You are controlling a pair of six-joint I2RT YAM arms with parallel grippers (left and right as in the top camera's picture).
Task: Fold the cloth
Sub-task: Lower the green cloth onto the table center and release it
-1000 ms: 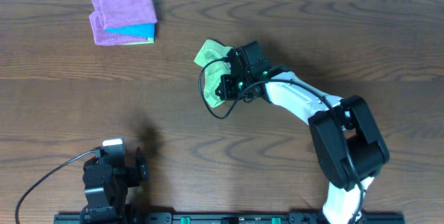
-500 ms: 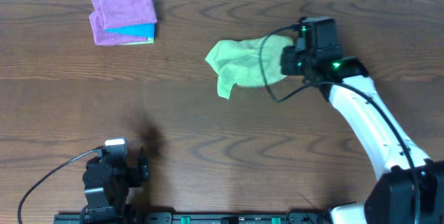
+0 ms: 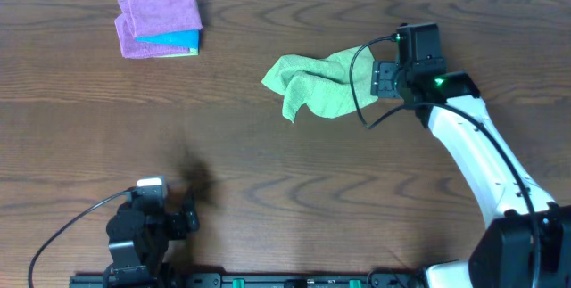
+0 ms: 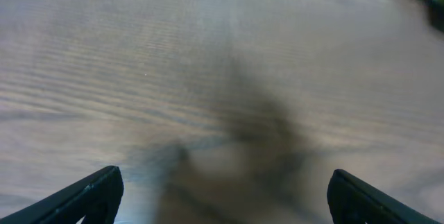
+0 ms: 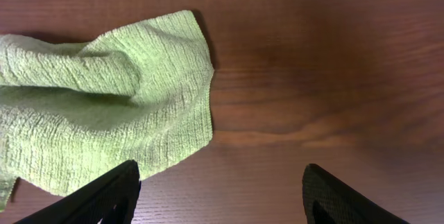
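Overhead faces straight down at the table; the close right wrist view shares the cloth.

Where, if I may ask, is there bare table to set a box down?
Widest bare wood: front centre, between the left gripper, the right arm and the green cloth. Also free: the strip between the purple cloth stack and the green cloth. Crowded: that cloth's right edge, by the open right gripper.

No legible text, label, brand, number or sign in any view. Plain terry surface on cloth, no tag or print. Purple cloth likewise unmarked. Table shows wood grain only. Arm housings too small to read any marking.
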